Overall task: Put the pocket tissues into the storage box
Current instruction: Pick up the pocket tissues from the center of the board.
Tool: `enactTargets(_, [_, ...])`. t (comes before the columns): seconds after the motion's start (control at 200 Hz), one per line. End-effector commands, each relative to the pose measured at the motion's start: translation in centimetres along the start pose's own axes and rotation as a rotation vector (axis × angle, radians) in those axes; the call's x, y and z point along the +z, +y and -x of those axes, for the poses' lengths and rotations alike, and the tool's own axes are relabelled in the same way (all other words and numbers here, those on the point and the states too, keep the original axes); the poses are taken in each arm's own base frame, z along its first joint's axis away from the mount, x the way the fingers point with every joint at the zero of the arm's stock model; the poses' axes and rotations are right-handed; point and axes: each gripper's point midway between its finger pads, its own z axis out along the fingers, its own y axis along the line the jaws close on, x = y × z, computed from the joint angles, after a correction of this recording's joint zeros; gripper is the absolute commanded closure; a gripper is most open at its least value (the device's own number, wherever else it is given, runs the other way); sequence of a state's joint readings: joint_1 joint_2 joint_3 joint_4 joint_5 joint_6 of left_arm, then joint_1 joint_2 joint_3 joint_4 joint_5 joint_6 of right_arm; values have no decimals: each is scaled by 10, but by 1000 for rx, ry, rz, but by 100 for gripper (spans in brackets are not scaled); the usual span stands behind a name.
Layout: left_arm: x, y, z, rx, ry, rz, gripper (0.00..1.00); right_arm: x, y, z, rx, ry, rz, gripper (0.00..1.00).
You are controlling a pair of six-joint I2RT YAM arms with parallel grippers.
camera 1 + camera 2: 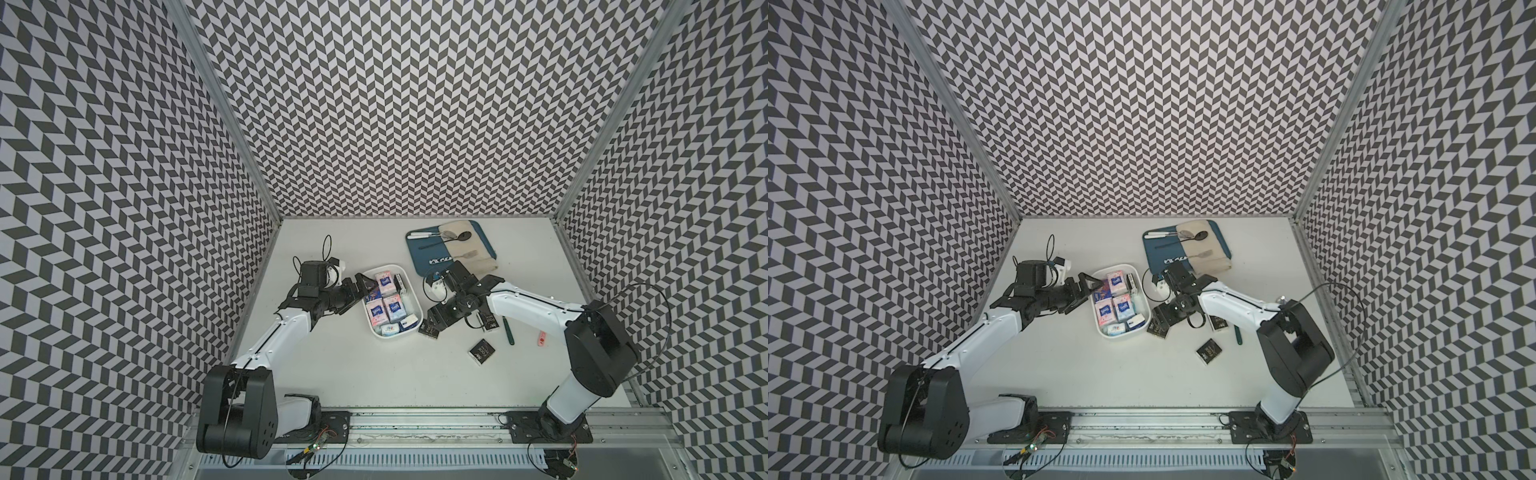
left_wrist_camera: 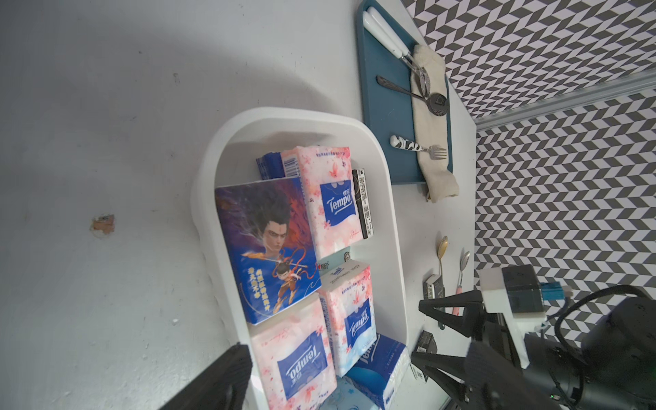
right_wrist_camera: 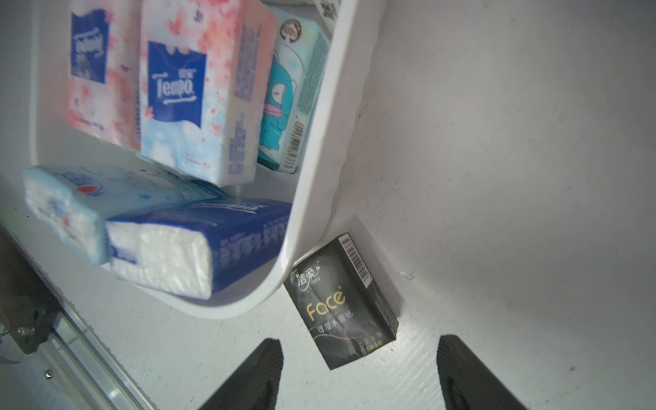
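The right gripper (image 3: 358, 340) is held open with nothing gripped — a black packet (image 3: 342, 301) is laid flat just ahead of it, long side pointed away, far end tucked against the storage box (image 3: 319, 177).

One storage box (image 2: 284, 117), nine pocket tissues (image 2: 269, 245) showing inside, three pink-white. Three black packets (image 1: 482, 351) on the table right of it. One blue tray (image 1: 424, 257), one beige cloth (image 1: 465, 249), two spoons (image 2: 465, 256) off-tray.
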State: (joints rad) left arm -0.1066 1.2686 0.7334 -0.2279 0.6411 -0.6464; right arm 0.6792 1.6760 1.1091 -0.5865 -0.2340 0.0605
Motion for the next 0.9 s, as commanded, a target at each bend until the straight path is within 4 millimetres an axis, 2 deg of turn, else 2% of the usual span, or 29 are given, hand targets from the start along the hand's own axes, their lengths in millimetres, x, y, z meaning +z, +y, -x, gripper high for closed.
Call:
enactTargets(0.0, [-6,-6,3,29,-13,-2,0,9,5,9,-71,-27,-7,25])
enactTargets(0.315, [-5,-9,5,25,-20,-16,0,30,3,-2,-115,9,-65,25])
enactTargets(0.501, [-4,-10,6,17,-25,-26,0,42,1,-16,-136,67,-110,26])
enactTargets(0.731, [-5,-11,7,21,-29,-29,0,47,0,-32,-127,101,-121,26])
enactTargets(0.891, [-6,-10,7,20,-30,-31,0,52,0,-36,-121,109,-130,27])
